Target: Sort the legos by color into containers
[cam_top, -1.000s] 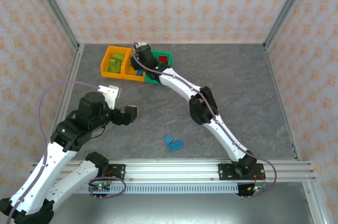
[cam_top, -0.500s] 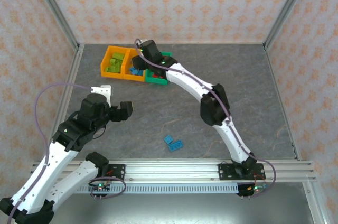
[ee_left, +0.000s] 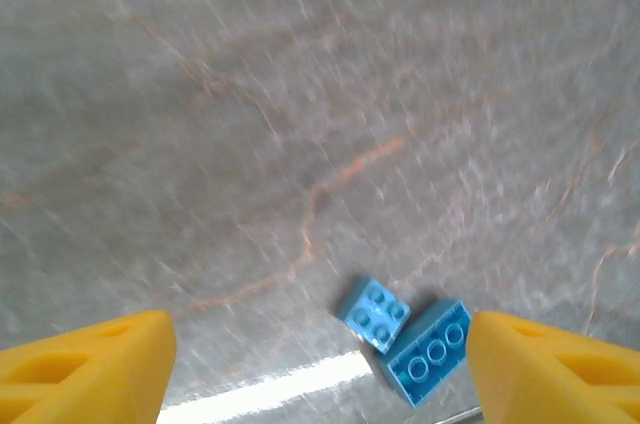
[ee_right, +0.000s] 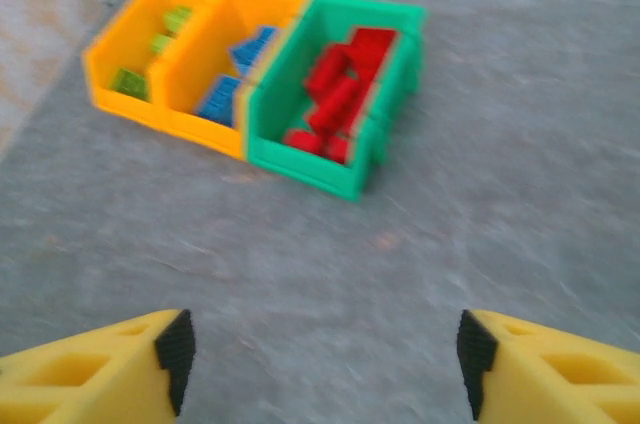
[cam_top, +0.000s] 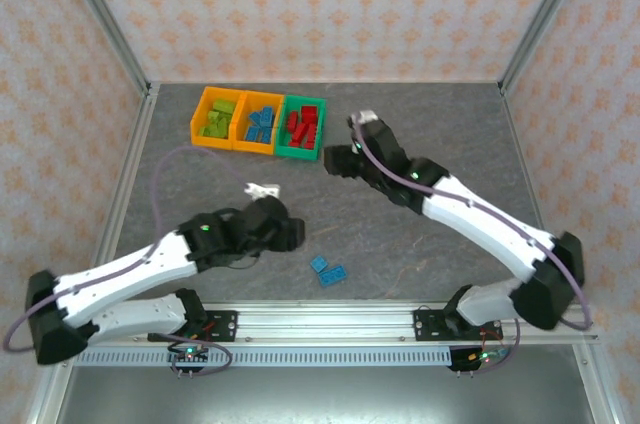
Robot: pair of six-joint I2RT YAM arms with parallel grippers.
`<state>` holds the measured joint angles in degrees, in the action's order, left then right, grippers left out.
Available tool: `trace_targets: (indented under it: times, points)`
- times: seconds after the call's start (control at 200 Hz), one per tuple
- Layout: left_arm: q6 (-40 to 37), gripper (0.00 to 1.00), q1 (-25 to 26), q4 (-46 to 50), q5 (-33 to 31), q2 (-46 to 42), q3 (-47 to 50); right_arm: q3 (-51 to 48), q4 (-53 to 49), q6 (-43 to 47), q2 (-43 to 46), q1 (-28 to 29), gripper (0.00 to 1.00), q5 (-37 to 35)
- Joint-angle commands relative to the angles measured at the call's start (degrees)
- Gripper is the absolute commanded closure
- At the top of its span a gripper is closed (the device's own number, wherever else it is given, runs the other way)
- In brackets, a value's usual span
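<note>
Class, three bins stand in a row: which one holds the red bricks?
The green bin, at the row's right end; the orange bins hold lime bricks and blue bricks.

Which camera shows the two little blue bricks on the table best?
Left wrist view: the two light blue studded plastic bricks sit close, studs clear. Top view shows them tiny. Right wrist view faces the orange and green plastic bins.

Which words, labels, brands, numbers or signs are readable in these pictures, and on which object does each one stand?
None is readable. The containers, the two blue legos on the table, the left arm and the right arm show no writing. The wallpaper bears only a repeated ornament. The small boards at the arm bases are too small to read.
</note>
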<state>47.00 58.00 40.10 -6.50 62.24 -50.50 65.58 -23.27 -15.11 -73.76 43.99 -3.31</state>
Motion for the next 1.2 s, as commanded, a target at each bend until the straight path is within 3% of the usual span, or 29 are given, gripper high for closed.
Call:
trace_targets:
  times: [0.0, 0.155, 0.355, 0.47, 0.621, 1.006, 1.196]
  points:
    - [9.91, 0.23, 6.71, 1.03, -6.92, 8.25, -3.96, -6.37, -6.14, -9.17, 7.15, 0.04, 0.25, -11.73]
    - [4.91, 0.23, 12.72, -0.51, -4.27, 21.41, -9.16, -12.53, -10.53, -13.18, 14.53, -0.04, 0.21, -17.53]
    - [-14.39, 0.27, 15.74, -1.74, 3.51, 33.51, -14.95, -15.40, -10.83, -13.54, 17.07, -0.22, 0.17, -18.12]
    - [-23.75, 0.30, 15.65, -0.54, 1.62, 36.74, -15.68, -15.31, -11.19, -13.24, 16.99, -0.22, 0.16, -18.41]
    - [-30.12, 0.30, 15.57, 2.27, -1.14, 41.68, -18.87, -15.39, -11.63, -13.23, 16.98, -0.24, 0.16, -18.44]
    - [-32.59, 0.56, 13.99, 1.42, 0.56, 45.33, -19.29, -15.57, -11.02, -13.97, 16.50, -0.22, 0.16, -18.05]
    - [-32.55, 0.61, 13.75, 1.23, 0.90, 46.80, -18.29, -14.69, -11.01, -13.91, 15.58, -0.22, 0.16, -17.35]
